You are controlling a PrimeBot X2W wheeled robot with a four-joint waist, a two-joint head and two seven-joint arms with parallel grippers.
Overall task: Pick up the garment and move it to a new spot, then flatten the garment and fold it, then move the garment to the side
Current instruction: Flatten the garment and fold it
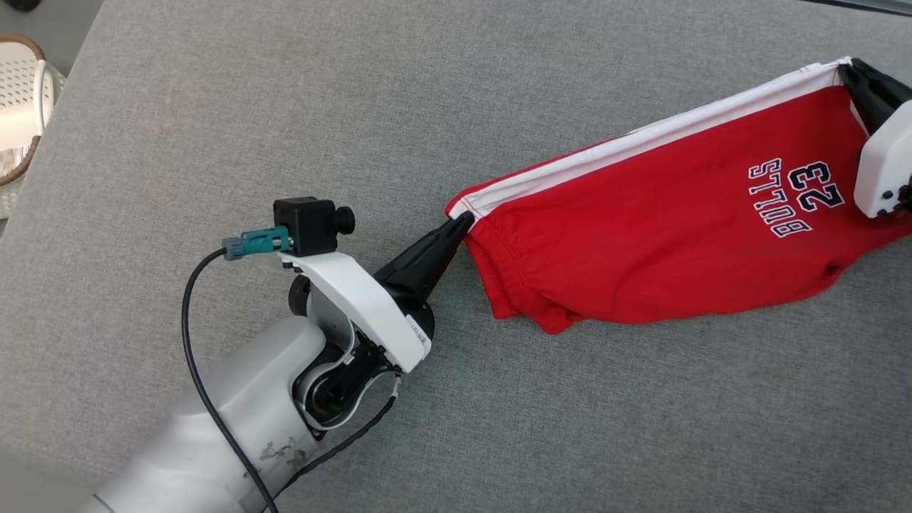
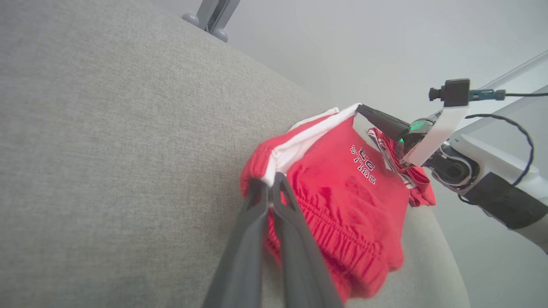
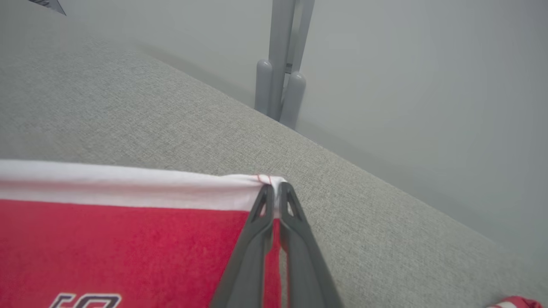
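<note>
The garment [image 1: 662,235] is a pair of red shorts with a white side stripe and a printed number, stretched out across the grey cushion [image 1: 427,107]. My left gripper [image 1: 467,219] is shut on the waistband corner at the stripe's left end; in the left wrist view its fingertips [image 2: 269,182] pinch the white stripe of the garment [image 2: 342,188]. My right gripper [image 1: 848,68] is shut on the hem corner at the far right; the right wrist view shows it [image 3: 276,188] clamping the white edge of the garment [image 3: 128,231]. The cloth hangs taut between both grips.
A white wicker chair [image 1: 21,107] stands past the cushion's left edge. A grey metal stand [image 3: 280,64] rises beyond the cushion's far edge. Bare cushion [image 1: 356,107] lies left of and behind the shorts.
</note>
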